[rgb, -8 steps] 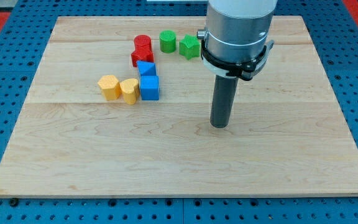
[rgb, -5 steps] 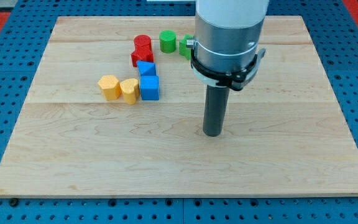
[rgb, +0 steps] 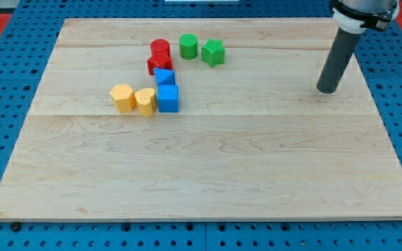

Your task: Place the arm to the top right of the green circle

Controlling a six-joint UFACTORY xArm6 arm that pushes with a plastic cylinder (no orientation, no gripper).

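Green circle (rgb: 188, 47) among eight blocks: two each green, red, blue, yellow; my tip (rgb: 326, 90) far right, no hand.

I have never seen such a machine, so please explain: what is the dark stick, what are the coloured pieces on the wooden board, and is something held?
The dark stick is the end of a robot arm. It cannot grasp; its lower end, my tip, only slides on the wooden board and pushes blocks. One camera looks down at the board from the front. At the view's upper left lie a green circle, a green star-like block, two red blocks, two blue blocks and two yellow blocks. My tip stands far to the view's right of them, touching none. Nothing is held.
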